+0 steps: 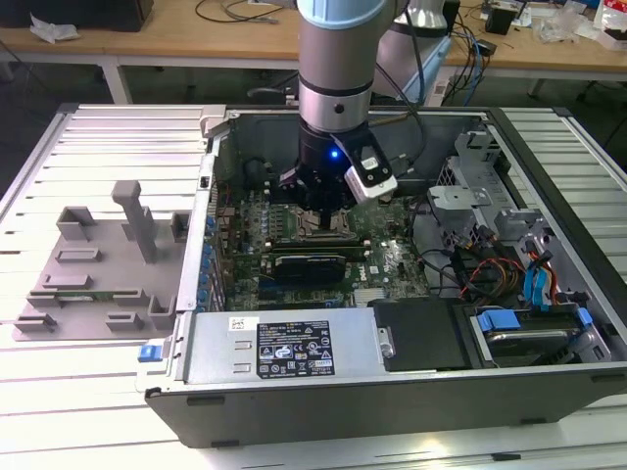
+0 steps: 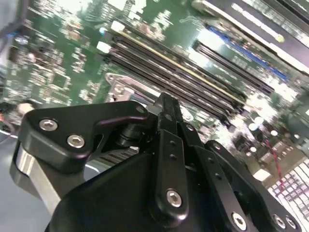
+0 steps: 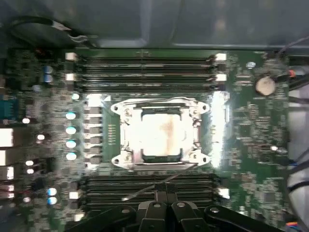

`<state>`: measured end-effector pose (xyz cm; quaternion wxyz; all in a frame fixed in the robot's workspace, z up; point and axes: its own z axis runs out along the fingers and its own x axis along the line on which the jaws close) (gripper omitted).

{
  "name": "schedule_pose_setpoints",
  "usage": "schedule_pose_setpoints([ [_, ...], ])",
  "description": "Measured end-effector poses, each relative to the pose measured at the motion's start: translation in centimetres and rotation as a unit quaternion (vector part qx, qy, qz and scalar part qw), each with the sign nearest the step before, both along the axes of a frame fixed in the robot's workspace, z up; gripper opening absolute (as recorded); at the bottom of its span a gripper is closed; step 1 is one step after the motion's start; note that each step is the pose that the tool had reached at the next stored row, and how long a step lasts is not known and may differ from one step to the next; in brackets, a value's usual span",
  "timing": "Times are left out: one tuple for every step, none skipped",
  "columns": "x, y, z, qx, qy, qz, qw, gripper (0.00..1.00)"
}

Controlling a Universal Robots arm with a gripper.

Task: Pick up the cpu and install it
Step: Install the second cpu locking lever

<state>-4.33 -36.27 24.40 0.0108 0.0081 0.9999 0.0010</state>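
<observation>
In the first wrist view the cpu [image 3: 161, 135], a square chip with a bright silver top, lies flat inside the metal socket frame [image 3: 121, 108] in the middle of the green motherboard [image 3: 244, 130]. My gripper [image 3: 166, 189] is over the edge of the socket, apart from the chip. Its black fingers are pressed together with nothing between them. In the second wrist view the gripper [image 2: 165, 100] hangs just above a corner of the socket frame [image 2: 120, 84]. In the exterior view the gripper [image 1: 323, 208] is low inside the open computer case, over the socket.
The case walls [image 1: 211, 166] ring the motherboard. Cables and drive bays [image 1: 519, 264] crowd the exterior view's right, and a power supply [image 1: 284, 348] sits at the front. A grey plastic fixture tray [image 1: 98, 264] lies on the slatted table on the exterior view's left.
</observation>
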Motion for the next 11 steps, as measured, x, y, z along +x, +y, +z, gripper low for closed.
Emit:
schedule_pose_setpoints([
  [0.02,0.0,0.0,0.0002,0.0062,0.0,1.0,0.11],
  [0.01,0.0,0.0,0.0002,0.0065,0.0,1.0,0.11],
  [0.01,0.0,0.0,0.0003,0.0066,0.0,1.0,0.11],
  [0.01,0.0,-0.01,0.0003,0.0066,0.001,1.0,0.11],
  [0.01,-0.02,-0.06,0.0003,0.0065,0.011,0.9999,0.11],
  [0.01,-0.03,-0.14,0.0002,0.0066,0.023,0.9997,0.11],
  [-0.02,-0.04,-0.25,0.0001,0.0065,0.03,0.9995,0.11],
  [-0.16,-0.04,-0.43,0.0005,0.0065,0.031,0.9995,0.11],
  [-0.28,-0.04,-0.56,0.0008,0.0065,0.031,0.9995,0.11],
  [-0.37,-0.04,-0.64,0.0009,0.0065,0.031,0.9995,0.11],
  [-0.46,-0.04,-0.79,0.0011,0.0065,0.031,0.9995,0.11],
])
